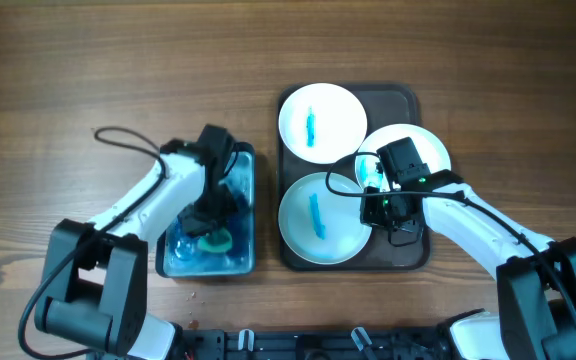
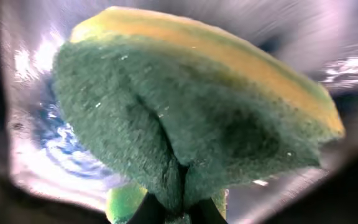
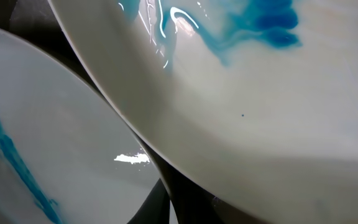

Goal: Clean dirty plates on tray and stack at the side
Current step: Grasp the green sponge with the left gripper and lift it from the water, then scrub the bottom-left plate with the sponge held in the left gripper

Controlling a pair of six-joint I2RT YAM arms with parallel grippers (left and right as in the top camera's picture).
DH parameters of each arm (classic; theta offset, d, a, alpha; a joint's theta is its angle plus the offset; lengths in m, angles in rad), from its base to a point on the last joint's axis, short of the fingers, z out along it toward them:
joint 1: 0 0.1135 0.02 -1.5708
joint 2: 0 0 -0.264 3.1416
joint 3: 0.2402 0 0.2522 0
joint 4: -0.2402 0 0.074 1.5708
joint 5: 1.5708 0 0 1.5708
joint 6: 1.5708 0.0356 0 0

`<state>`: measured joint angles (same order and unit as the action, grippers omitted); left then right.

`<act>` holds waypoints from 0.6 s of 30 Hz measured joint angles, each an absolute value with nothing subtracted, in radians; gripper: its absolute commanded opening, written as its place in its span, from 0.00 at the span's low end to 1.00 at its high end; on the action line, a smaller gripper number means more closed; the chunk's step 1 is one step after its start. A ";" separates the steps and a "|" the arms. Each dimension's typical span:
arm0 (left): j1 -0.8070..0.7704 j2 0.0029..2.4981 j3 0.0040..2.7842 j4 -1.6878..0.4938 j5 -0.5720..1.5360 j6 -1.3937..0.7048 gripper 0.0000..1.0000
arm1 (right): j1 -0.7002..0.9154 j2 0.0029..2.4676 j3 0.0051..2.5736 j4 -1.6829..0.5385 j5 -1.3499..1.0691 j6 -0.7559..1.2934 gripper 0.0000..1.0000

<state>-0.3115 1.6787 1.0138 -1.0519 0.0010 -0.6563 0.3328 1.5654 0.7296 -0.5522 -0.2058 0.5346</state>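
Squeezing a green sponge [image 2: 185, 118], the left tool [image 2: 178, 208] sits in the blue tub [image 1: 246, 200] left of the tray [image 1: 405, 100]; the right tool [image 1: 383, 208] clamps the tray's near plate [image 1: 418, 148] by its rim.

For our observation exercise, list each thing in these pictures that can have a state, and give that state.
Far plate: dirty, blue smear, flat on tray.
Near plate: dirty, blue smear, flat on tray.
Right plate: dirty, tilted, rim over near plate.
Sponge: squeezed, at the tub.
Left gripper: shut on sponge.
Right gripper: shut on near plate.
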 measured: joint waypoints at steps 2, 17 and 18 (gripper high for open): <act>-0.311 1.679 1.090 -1.105 -0.002 -0.632 0.04 | 0.328 1.564 0.730 -0.553 -0.210 0.532 0.04; -0.524 1.692 1.262 -0.840 0.249 -0.573 0.04 | 0.290 1.565 0.730 -0.534 -0.224 0.455 0.04; -0.552 1.702 1.262 -0.820 0.257 -0.579 0.04 | 0.290 1.565 0.730 -0.534 -0.224 0.455 0.04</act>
